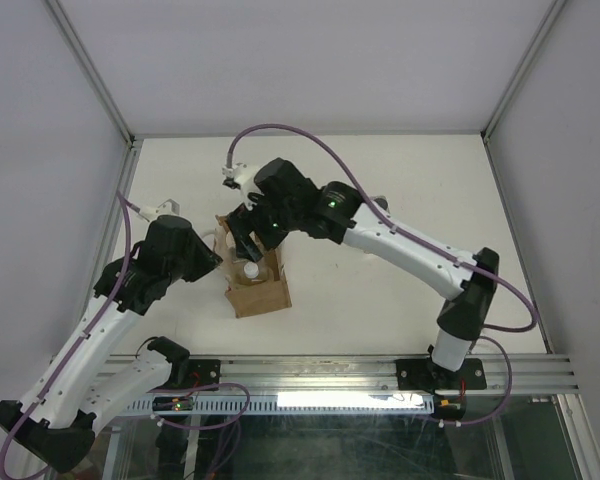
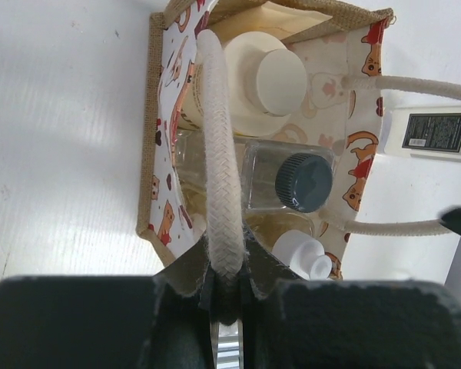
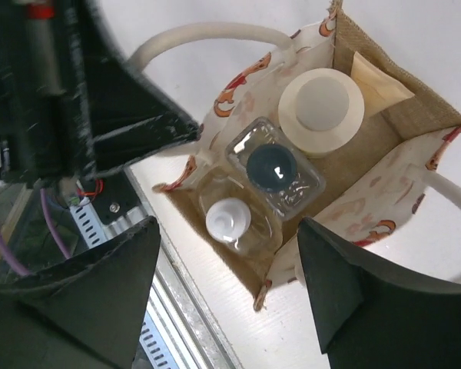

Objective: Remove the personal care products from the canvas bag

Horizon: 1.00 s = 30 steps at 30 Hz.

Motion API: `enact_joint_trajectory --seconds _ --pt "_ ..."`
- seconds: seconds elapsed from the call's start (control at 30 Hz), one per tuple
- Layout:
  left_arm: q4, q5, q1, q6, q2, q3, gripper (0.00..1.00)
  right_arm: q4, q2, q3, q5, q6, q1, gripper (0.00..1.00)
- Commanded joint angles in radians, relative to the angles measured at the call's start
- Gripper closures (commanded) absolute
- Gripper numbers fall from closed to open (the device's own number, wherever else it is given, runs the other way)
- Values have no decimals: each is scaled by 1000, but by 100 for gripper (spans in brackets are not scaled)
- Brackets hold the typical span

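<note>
- The canvas bag (image 1: 258, 285) stands on the table (image 1: 400, 170) between my two arms, mouth facing up, its long axis running from near to far.
- My left gripper (image 2: 229, 296) has its fingers pinched on one white loop handle (image 2: 219, 154).
- My right gripper (image 3: 227, 229) hovers over the bag's mouth, fingers spread wide, gripping nothing.
- Inside, upright in a row along the long axis, caps up: a cream-white round bottle (image 3: 321, 111), a dark-capped clear square bottle (image 3: 273, 169) and a white-capped clear bottle (image 2: 298, 252).
- A beige tube (image 3: 376, 77) leans against the end wall.
- A pale container with a dark label (image 2: 434, 132) lies on the table beside the bag.
</note>
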State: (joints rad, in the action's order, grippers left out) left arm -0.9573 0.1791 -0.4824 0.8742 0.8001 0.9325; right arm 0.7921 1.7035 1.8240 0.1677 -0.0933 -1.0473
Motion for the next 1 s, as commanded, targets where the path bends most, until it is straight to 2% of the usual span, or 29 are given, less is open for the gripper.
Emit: enact_joint_trajectory --seconds 0.0,0.1,0.23,0.4,0.6,0.73,0.97 --pt "4 -7 8 18 -29 3 100 105 106 176 -158 -130 -37 23" --pt "2 7 8 23 -39 1 100 158 162 226 -249 -215 -51 16" --pt "3 13 7 29 -43 -9 100 186 195 247 -270 -274 -53 8" --pt "2 19 7 26 -39 -3 100 205 217 248 -311 -308 -52 7" --pt "9 18 7 23 -35 -2 100 276 272 298 -417 -515 -52 6" --pt "8 18 7 13 -25 5 100 262 314 321 -368 -539 -52 6" --pt "8 18 7 13 -42 -1 100 260 372 361 -382 -554 -56 2"
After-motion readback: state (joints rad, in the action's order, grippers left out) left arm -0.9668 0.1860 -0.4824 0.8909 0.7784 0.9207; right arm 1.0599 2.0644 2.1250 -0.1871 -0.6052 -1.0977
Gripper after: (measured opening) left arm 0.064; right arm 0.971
